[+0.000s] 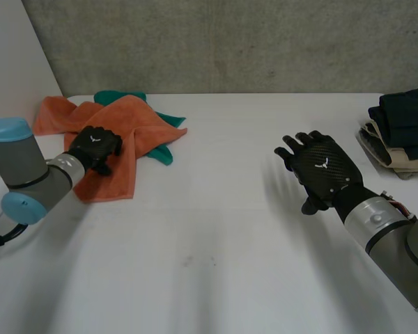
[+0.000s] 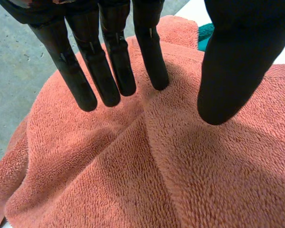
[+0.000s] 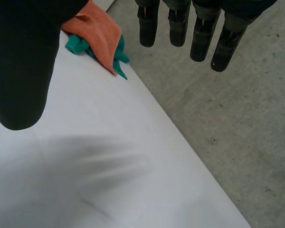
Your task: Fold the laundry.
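Observation:
An orange towel (image 1: 136, 125) lies rumpled at the table's far left, on top of a teal cloth (image 1: 164, 154) that sticks out beneath it. My left hand (image 1: 94, 146) rests on the towel's middle. In the left wrist view its straight fingers (image 2: 109, 71) touch the orange towel (image 2: 133, 180) with their tips; the thumb (image 2: 232, 71) stands apart, and a low ridge of cloth runs between them. My right hand (image 1: 324, 170) hovers open above the bare table at the right, fingers (image 3: 180, 23) spread and holding nothing. Beyond it lie the orange towel (image 3: 102, 33) and teal cloth (image 3: 76, 45).
A stack of folded dark and beige clothes (image 1: 404, 136) sits at the table's far right edge. The white table (image 1: 209, 229) stretches bare between the two hands. Grey concrete floor (image 3: 237, 142) lies past the table edge.

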You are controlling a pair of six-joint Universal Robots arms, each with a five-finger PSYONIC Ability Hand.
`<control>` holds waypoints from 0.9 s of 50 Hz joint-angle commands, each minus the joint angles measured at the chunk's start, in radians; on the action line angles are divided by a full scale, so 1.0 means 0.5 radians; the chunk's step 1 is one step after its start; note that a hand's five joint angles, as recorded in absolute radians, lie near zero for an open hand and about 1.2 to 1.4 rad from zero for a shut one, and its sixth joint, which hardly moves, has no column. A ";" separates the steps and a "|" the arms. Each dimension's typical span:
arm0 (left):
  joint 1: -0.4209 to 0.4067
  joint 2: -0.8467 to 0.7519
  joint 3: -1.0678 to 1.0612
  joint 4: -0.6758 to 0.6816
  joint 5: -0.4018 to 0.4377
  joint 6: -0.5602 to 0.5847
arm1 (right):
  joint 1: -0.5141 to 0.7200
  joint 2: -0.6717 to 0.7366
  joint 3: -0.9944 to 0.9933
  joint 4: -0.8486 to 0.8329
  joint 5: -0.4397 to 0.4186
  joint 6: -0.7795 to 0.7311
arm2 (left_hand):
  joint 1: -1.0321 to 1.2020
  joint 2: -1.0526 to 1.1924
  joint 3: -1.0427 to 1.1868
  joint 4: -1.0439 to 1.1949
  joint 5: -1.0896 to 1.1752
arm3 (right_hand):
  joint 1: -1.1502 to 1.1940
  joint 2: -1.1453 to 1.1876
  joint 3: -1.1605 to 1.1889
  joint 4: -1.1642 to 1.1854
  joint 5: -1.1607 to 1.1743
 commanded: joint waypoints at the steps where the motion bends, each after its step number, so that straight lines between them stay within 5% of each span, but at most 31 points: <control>1: -0.006 -0.049 0.054 0.003 -0.009 0.001 | 0.000 0.026 0.004 0.003 0.028 0.000 | 0.598 0.599 0.601 0.599 0.612 | -0.059 -0.096 -0.082 -0.128 -0.121; 3: -0.006 -0.058 0.067 0.003 -0.012 0.004 | 0.003 0.026 0.004 0.003 0.037 0.000 | 0.371 0.371 0.374 0.371 0.384 | -0.059 -0.096 -0.082 -0.128 -0.121; 7: -0.006 -0.043 0.067 0.006 -0.073 0.004 | 0.000 0.026 0.013 0.000 0.044 0.000 | -0.798 -0.798 -0.795 -0.798 -0.784 | -0.059 -0.096 -0.082 -0.128 -0.121; 13: -0.009 0.040 0.045 0.015 -0.208 -0.020 | -0.003 0.026 0.022 0.000 0.044 0.000 | -1.063 -1.063 -1.060 -1.063 -1.049 | -0.059 -0.096 -0.082 -0.128 -0.121; 23: -0.028 -0.113 0.167 0.083 -0.205 -0.063 | 0.000 0.032 0.026 -0.003 0.044 0.000 | -1.081 -1.081 -1.078 -1.081 -1.067 | -0.059 -0.096 -0.082 -0.128 -0.121; 28: -0.052 -0.206 0.275 0.080 -0.193 -0.060 | 0.000 0.072 0.016 -0.015 0.044 0.000 | -0.689 -0.689 -0.686 -0.689 -0.675 | -0.059 -0.096 -0.082 -0.128 -0.121; 34: -0.108 -0.246 0.358 0.086 -0.187 -0.060 | -0.040 0.096 0.013 -0.061 0.044 -0.022 | 1.254 1.254 1.257 1.254 1.268 | -0.059 -0.096 -0.082 -0.128 -0.121; 40: -0.249 -0.050 0.303 0.067 -0.233 -0.091 | -0.056 0.096 0.010 -0.061 0.047 -0.022 | 1.255 1.255 1.258 1.255 1.269 | -0.059 -0.096 -0.082 -0.128 -0.121; 45: -0.405 0.429 -0.065 0.064 -0.288 -0.458 | -0.105 0.075 0.001 -0.058 0.087 -0.022 | 1.255 1.255 1.258 1.255 1.269 | -0.059 -0.096 -0.082 -0.128 -0.121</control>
